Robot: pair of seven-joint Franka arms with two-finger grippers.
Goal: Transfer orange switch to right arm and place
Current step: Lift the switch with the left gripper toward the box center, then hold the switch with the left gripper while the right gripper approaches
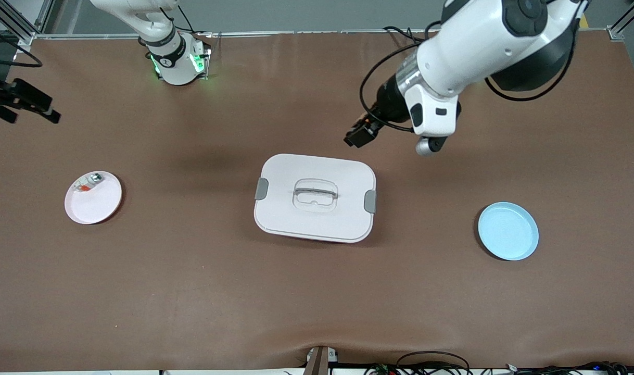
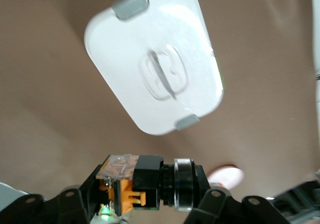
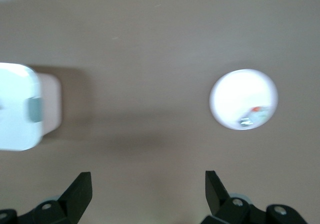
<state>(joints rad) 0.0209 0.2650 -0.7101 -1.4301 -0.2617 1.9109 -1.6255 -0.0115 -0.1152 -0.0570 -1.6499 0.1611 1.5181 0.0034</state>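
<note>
Hanging in the air over the brown bench (image 1: 192,291), high up and off to one side of the white lidded rectangular box with grey clips (image 1: 315,198) that sits mid-bench, the left gripper (image 1: 359,134) has its jaws closed on the orange switch (image 2: 150,184), a stubby black cylinder with orange parts held crosswise between the fingers (image 2: 75,204). In the front view the switch is hard to make out, only a dark lump at the gripper tip. The right gripper (image 3: 147,189) hovers high over the bench toward the right arm's end, jaws spread wide with nothing between them. Below it lies a small pale-pink round plate (image 1: 101,205) near that end of the bench, carrying a small silvery-white and orange-red part (image 1: 88,183). A light-blue round plate (image 1: 508,231) rests toward the left arm's end, well apart from the box.
</note>
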